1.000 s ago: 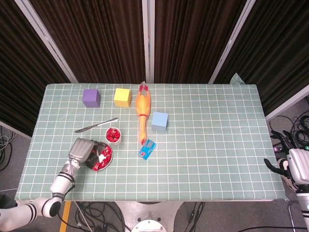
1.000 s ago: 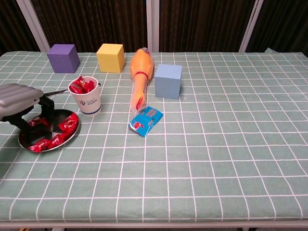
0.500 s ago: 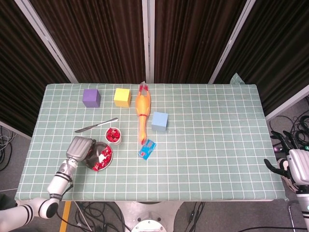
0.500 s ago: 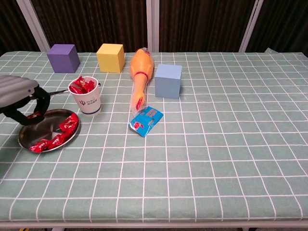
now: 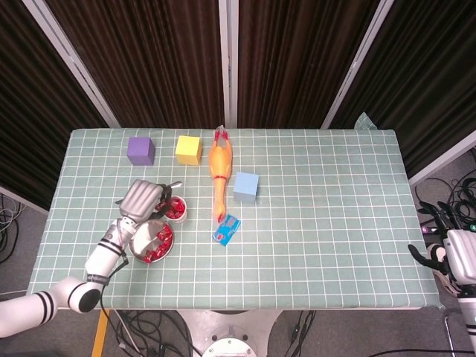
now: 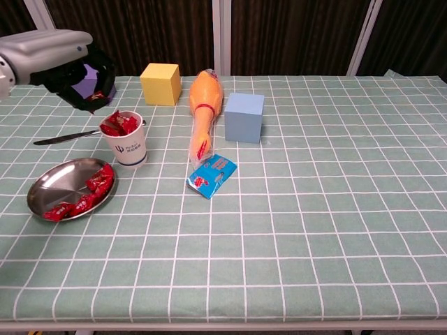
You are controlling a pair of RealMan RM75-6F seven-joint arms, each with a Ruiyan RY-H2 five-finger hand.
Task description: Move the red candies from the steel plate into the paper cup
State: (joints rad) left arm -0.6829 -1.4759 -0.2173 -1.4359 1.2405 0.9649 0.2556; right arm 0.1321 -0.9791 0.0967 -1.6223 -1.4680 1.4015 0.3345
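- The left hand (image 6: pixel 66 66) hangs in the air above and a little to the left of the paper cup (image 6: pixel 128 143), its fingers curled downward; a red candy (image 6: pixel 96 95) shows pinched at the fingertips, so it is grasping that piece
- From the head view the same left hand (image 5: pixel 141 199) covers the ground between the cup (image 5: pixel 175 210) and the butter knife (image 6: pixel 66 136)
- The cup stands upright on the checked green tablecloth (image 6: pixel 314 209) and is heaped with red candies (image 6: pixel 121 123) that rise over its rim
- The steel plate (image 6: pixel 52 188) lies just in front and to the left of the cup, near but apart from it; several red candies (image 6: pixel 87 192) lie along its right and front edge, the left half bare metal
- The right hand (image 5: pixel 455 256) sits off the table's right edge, seen only in the head view; it holds nothing, its fingers apart
- A purple cube (image 5: pixel 140 149) and a yellow cube (image 6: pixel 160 83) stand at the back; in the chest view the left hand hides much of the purple one
- An orange rubber chicken (image 6: pixel 203 105) lies lengthwise, a light blue cube (image 6: pixel 244 117) just to its right and a blue packet (image 6: pixel 211 175) close to its front end
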